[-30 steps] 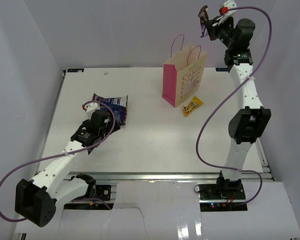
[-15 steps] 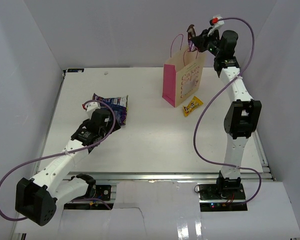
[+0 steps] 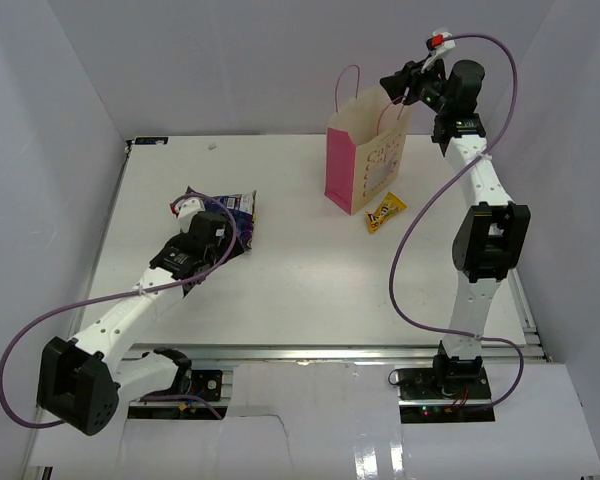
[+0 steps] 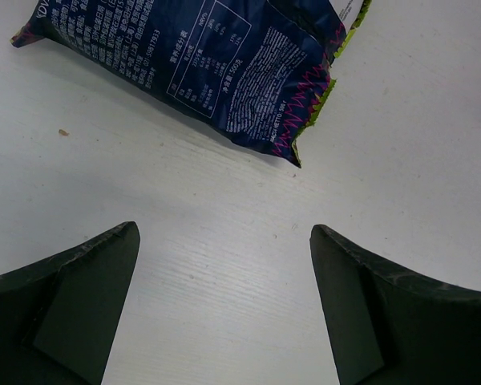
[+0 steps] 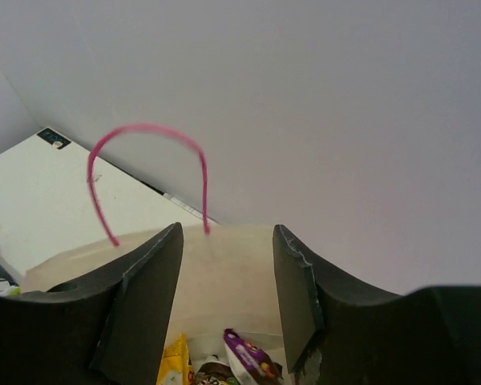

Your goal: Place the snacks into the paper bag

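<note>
The left jaws stood apart and empty over bare worktop [image 4: 224, 200], with the chip bag [image 4: 200, 64] at their 12 o'clock, untouched. A sound grasp probably meant creeping forward low and pinching its crimped edge. The left arm [image 3: 130, 305] reached out low. At the worktop's 1 o'clock the paper bag [image 3: 365, 160] stood upright, with a yellow bar [image 3: 385, 212] at its 4 o'clock. The right jaws, apart and empty, hung over its mouth with a purple packet [image 5: 252, 362] inside. The right arm [image 3: 475, 190] was stretched tall.

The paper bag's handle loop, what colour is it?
Pink: the handle is a thin pink cord, clearest in the right wrist view.
</note>
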You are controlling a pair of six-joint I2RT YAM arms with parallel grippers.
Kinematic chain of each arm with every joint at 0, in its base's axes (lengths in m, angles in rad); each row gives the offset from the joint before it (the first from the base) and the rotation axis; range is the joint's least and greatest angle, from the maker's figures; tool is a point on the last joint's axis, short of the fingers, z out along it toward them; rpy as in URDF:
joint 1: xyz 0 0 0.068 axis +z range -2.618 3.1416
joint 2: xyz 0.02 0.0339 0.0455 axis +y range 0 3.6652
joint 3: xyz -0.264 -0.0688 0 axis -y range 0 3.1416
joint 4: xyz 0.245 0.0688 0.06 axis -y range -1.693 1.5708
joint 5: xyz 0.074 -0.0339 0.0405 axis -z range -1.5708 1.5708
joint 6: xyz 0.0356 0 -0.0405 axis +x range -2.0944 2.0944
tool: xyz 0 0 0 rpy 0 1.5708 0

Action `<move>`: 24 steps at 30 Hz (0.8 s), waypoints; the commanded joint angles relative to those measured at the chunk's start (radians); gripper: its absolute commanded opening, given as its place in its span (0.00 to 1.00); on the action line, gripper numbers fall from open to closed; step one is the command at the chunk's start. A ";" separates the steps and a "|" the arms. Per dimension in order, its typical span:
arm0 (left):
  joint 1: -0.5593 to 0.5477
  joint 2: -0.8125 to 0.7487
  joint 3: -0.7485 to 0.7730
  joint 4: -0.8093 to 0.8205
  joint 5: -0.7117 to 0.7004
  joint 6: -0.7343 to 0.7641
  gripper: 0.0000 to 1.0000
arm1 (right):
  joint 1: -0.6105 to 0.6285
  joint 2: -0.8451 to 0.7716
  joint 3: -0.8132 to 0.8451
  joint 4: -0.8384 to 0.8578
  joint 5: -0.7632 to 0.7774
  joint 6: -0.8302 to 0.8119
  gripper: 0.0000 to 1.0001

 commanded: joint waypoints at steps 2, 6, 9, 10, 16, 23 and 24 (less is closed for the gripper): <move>0.026 0.063 0.063 -0.026 -0.040 -0.015 0.98 | -0.030 -0.081 0.035 0.006 0.000 -0.013 0.56; 0.138 0.231 0.218 -0.110 -0.015 -0.026 0.98 | -0.113 -0.136 0.010 -0.094 -0.092 -0.088 0.67; 0.172 0.411 0.335 -0.180 -0.032 -0.003 0.98 | -0.176 -0.220 -0.126 -0.154 -0.198 -0.160 0.75; 0.175 0.454 0.417 -0.191 -0.035 0.021 0.98 | -0.190 -0.269 -0.169 -0.186 -0.224 -0.178 0.77; 0.173 0.667 0.663 -0.086 0.176 0.379 0.98 | -0.260 -0.497 -0.568 -0.327 -0.358 -0.430 0.82; 0.143 0.810 0.850 -0.122 0.209 0.411 0.98 | -0.306 -0.676 -0.895 -0.402 -0.367 -0.560 0.84; 0.120 0.828 0.861 -0.128 0.161 0.411 0.98 | -0.312 -0.685 -0.915 -0.402 -0.369 -0.559 0.84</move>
